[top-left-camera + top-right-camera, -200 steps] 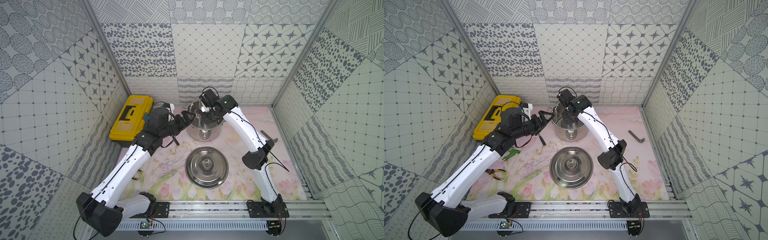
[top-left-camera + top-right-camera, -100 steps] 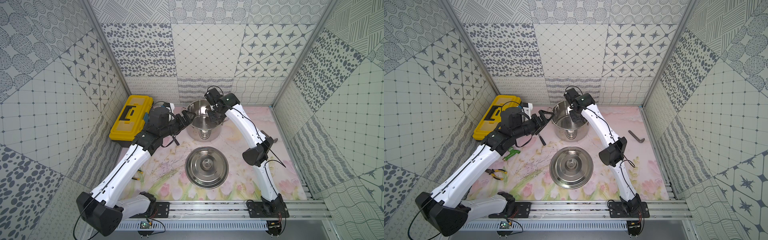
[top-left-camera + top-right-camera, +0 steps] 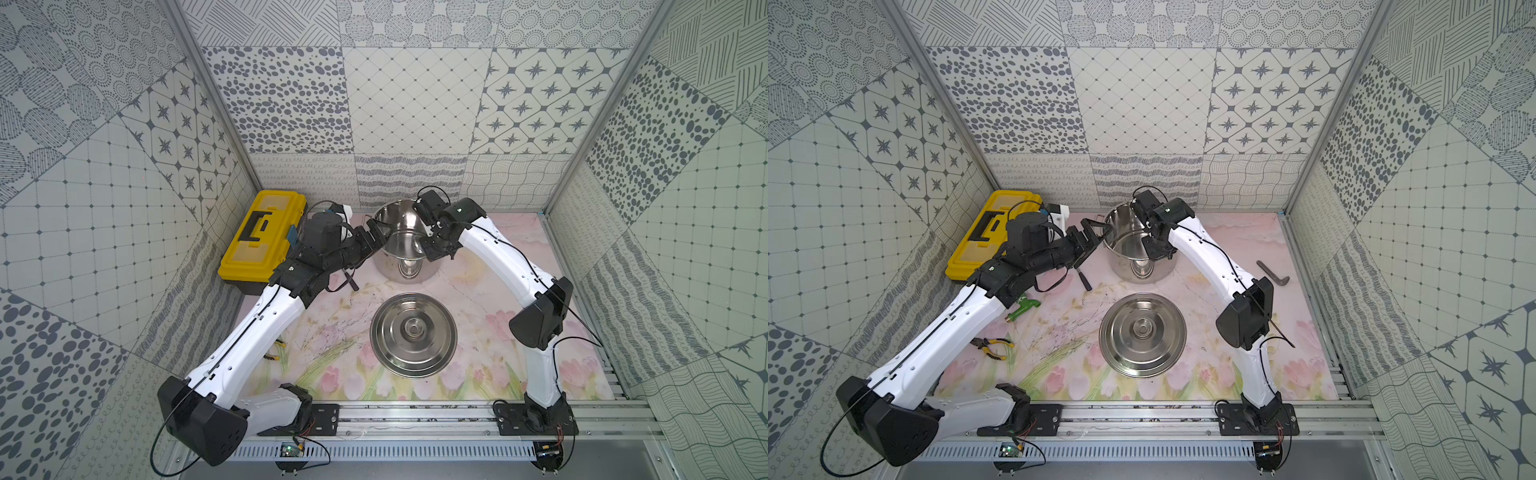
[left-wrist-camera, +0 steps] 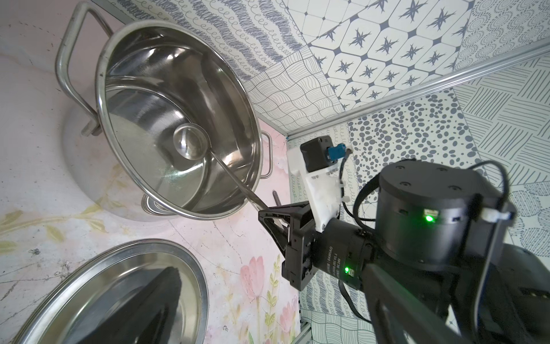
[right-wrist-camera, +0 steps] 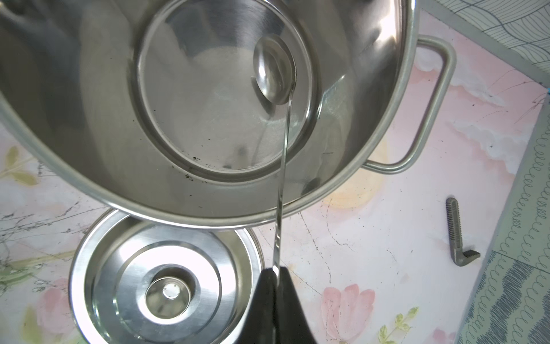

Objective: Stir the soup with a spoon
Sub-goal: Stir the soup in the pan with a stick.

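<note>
Yellow toolbox [image 3: 259,239], steel lid [image 3: 413,334], pliers [image 3: 992,347] and bent key [image 3: 1273,273] lie about.

A tabletop [image 3: 1225,232] printed with pink flowers carried a steel pot [image 3: 1119,266] near the middle of its far edge, and the round lid [image 3: 1121,353] lay apart from it, toward the front edge. A yellow toolbox [image 3: 971,253] sat in the far left corner. A black-handled tool [image 3: 1084,281], a green-handled tool [image 3: 1023,309] and pliers [image 3: 990,345] lay on the left side. A grey L-shaped tool [image 3: 1273,274] lay near the right edge.
</note>
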You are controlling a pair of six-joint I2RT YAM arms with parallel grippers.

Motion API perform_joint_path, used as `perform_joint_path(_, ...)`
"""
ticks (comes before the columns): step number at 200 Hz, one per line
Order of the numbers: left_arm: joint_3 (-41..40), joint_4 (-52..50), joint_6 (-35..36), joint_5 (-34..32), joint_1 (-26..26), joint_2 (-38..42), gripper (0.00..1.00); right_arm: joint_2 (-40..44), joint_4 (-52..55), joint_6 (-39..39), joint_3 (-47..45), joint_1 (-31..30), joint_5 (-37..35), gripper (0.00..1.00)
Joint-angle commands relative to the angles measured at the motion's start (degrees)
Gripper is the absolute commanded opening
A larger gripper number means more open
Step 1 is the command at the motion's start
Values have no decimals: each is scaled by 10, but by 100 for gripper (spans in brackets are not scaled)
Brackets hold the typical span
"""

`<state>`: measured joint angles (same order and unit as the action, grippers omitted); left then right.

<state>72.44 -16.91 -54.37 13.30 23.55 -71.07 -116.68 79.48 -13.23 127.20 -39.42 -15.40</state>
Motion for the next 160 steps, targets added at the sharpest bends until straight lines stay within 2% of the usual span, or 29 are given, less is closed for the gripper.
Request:
perform_joint_path(1,5,29,1,2,4,-2,99,-2,-47,-29,1,-20,32,0)
perform_joint_path(40,0,23,3,-5,7,7,100,-48,-45,-50,74,-34,40,0)
perform_joint_path(106,-1,9,6,-7,7,18,99,-150,32,-38,271,-28,-25,0)
perform_joint_path(160,9,1,9,2,8,12,100,-138,38,-28,264,-4,-56,0)
